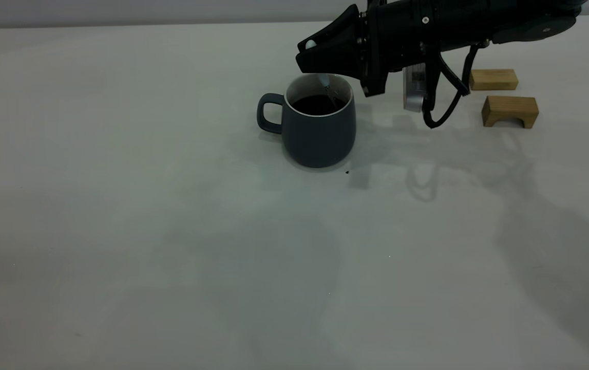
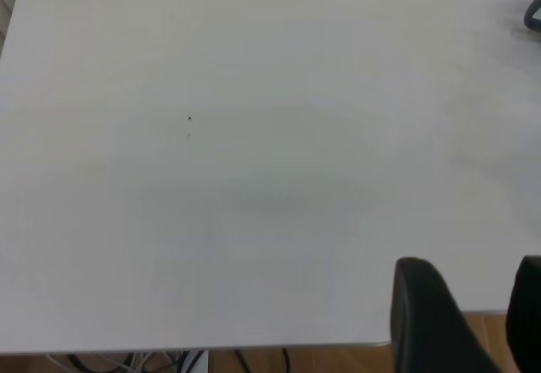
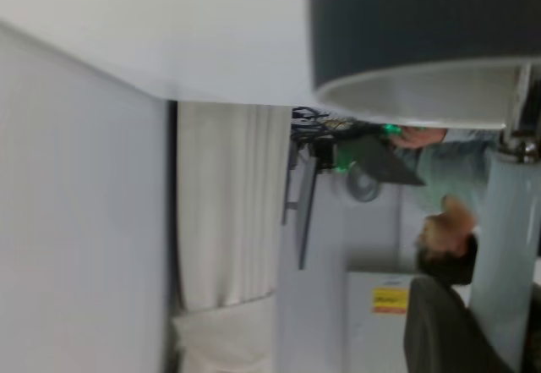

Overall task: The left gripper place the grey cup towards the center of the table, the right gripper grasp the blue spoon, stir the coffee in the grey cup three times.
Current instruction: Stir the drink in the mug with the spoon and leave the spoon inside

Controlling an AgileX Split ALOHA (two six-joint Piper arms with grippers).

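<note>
The grey cup (image 1: 319,123) stands upright on the table (image 1: 119,231), a little right of the middle and toward the far side, its loop handle pointing left. The coffee (image 1: 318,105) lies dark inside the white interior, below the rim.

The right gripper (image 1: 310,53) reaches in from the upper right and hangs just above the far right part of the cup's rim. Its fingers are clenched on the pale handle of the blue spoon (image 1: 325,85), which slants down from the fingertips into the cup, with its metal end in the coffee. In the right wrist view the cup's wall and white rim (image 3: 423,43) fill the space next to the spoon's light handle (image 3: 505,255), and a dark finger (image 3: 448,331) shows beside it.

To the right of the cup, beyond the gripper's hanging cable, two small wooden blocks (image 1: 509,110) sit on the table, one farther back than the other, both well apart from the cup. A tiny dark speck (image 1: 347,172) lies just near the cup's base on its right.

The whole left half and the near part of the table are open surface, with only shadows across them. The left gripper (image 2: 473,322) is out of the exterior view; its wrist view shows two dark fingers standing apart and grasping nothing, above the table's edge, with bare tabletop (image 2: 254,178) stretching away from it.
</note>
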